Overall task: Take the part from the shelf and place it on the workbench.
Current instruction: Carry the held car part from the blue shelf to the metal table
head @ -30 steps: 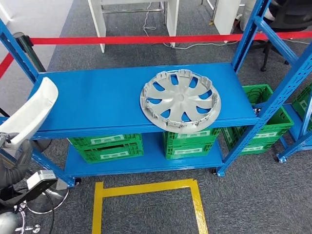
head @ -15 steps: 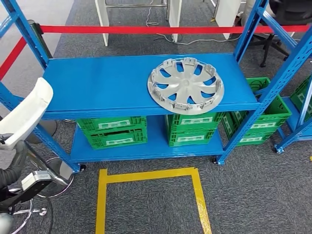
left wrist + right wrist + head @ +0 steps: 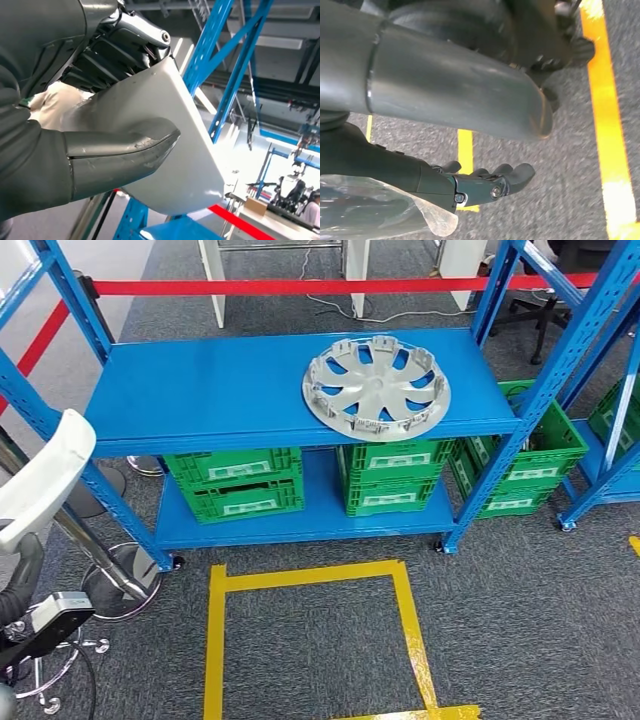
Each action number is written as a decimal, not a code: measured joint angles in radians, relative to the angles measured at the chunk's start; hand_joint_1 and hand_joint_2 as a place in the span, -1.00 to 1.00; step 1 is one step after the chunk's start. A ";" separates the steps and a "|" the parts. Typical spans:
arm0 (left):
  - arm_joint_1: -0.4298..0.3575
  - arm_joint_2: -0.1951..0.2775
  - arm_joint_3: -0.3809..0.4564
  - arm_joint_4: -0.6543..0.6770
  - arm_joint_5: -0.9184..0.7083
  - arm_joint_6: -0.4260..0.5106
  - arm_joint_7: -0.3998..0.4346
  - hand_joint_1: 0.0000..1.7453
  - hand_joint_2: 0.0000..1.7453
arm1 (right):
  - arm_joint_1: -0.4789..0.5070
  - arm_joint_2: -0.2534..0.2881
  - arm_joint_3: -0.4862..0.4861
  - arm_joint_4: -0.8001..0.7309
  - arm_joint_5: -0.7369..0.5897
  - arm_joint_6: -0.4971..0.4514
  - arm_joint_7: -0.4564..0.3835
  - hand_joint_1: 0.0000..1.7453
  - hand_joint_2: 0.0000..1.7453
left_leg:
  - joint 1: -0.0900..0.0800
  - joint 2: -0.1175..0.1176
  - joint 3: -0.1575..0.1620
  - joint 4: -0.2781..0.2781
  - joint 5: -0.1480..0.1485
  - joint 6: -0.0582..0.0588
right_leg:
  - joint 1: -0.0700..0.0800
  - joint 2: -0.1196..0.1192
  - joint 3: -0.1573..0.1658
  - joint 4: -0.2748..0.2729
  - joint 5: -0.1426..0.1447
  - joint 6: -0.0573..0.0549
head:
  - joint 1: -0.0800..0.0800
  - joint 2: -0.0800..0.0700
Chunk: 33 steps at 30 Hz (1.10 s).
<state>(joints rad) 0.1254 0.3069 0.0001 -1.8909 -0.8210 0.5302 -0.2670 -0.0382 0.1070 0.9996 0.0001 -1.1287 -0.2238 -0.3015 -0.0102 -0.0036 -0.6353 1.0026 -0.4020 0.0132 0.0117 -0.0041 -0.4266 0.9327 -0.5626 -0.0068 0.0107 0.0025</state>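
**Left robot hand holds white part beside the blue shelf**

The left robot hand (image 3: 56, 145) is closed around a white part (image 3: 177, 150), its thick grey thumb lying across one face and the darker fingers (image 3: 109, 55) pressed along the opposite side; in the head view the same white part (image 3: 45, 480) rises at the lower left, tilted up toward the shelf's near left corner and clear of the shelf surface; the left robot hand (image 3: 19, 575) itself is mostly hidden beneath it. The right robot hand (image 3: 490, 182) hangs over grey carpet (image 3: 569, 165) with its fingers held out fairly straight and slightly apart, gripping nothing.

Outward from the part stands the blue shelf (image 3: 211, 390); on its upper level, toward the right, a silver wheel cover (image 3: 376, 383) lies flat, its near rim close to the shelf's front edge; under it, on the lower level, two stacks of green crates sit side by side, with another stack off the shelf past the right blue upright. A red barrier tape (image 3: 302, 286) runs behind the shelf; yellow floor tape (image 3: 317, 575) marks a square on the carpet in front of it; a round chrome stand base (image 3: 121, 580) rests on the floor by the shelf's left leg.
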 joint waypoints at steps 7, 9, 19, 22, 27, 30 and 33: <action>0.032 -0.009 0.024 -0.002 0.006 -0.001 -0.002 1.00 1.00 | 0.006 0.003 0.004 0.000 0.010 -0.008 -0.001 -1.00 -1.00 | 0.017 0.000 -0.014 0.280 -0.193 -0.032 | -0.006 -0.013 -0.095 0.029 0.069 -0.012 | -0.005 0.000; 0.034 -0.009 0.031 -0.005 0.007 -0.006 -0.002 1.00 1.00 | 0.006 0.004 0.004 0.000 0.012 -0.008 -0.001 -1.00 -1.00 | 0.023 0.000 0.056 0.200 -0.135 -0.038 | -0.009 -0.015 -0.136 0.056 0.079 -0.006 | -0.005 0.000; 0.039 -0.016 0.049 -0.014 0.000 -0.020 -0.013 1.00 1.00 | 0.005 0.005 0.013 0.001 0.010 -0.008 0.000 -1.00 -1.00 | 0.025 0.006 0.105 0.000 -0.104 0.015 | -0.011 0.000 -0.259 0.247 -0.038 0.044 | 0.008 0.000; 0.039 -0.019 0.049 -0.014 -0.003 -0.025 -0.013 1.00 1.00 | 0.003 0.005 0.019 0.001 0.008 -0.008 -0.001 -1.00 -1.00 | 0.022 0.007 0.069 0.002 -0.075 0.016 | -0.013 0.001 -0.260 0.371 -0.063 0.048 | 0.010 0.000; 0.039 -0.023 0.050 -0.015 -0.004 -0.027 -0.013 1.00 1.00 | -0.003 0.005 0.023 0.001 0.007 -0.011 -0.002 -1.00 -1.00 | 0.018 0.005 0.030 0.006 -0.034 0.000 | -0.010 0.010 -0.034 0.073 0.014 0.032 | 0.009 0.000; 0.038 -0.024 0.050 -0.016 -0.004 -0.027 -0.013 1.00 1.00 | -0.005 0.005 0.027 0.001 0.002 -0.013 0.000 -1.00 -1.00 | 0.019 0.004 0.017 0.002 -0.011 -0.015 | -0.009 0.010 -0.015 0.022 0.014 0.027 | 0.009 0.000; 0.038 -0.024 0.050 -0.016 -0.005 -0.027 -0.012 1.00 1.00 | -0.005 0.006 0.029 0.001 -0.003 -0.013 0.000 -1.00 -1.00 | 0.021 0.002 -0.015 0.080 -0.101 -0.029 | -0.013 0.002 -0.047 0.021 0.043 0.002 | 0.004 0.000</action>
<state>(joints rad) 0.1633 0.2831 0.0497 -1.9070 -0.8261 0.5033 -0.2792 -0.0433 0.1130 1.0282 0.0015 -1.1320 -0.2365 -0.3013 0.0108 -0.0020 -0.6500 1.0821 -0.5034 -0.0160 -0.0016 -0.0023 -0.4740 0.9535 -0.5198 -0.0044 0.0149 0.0024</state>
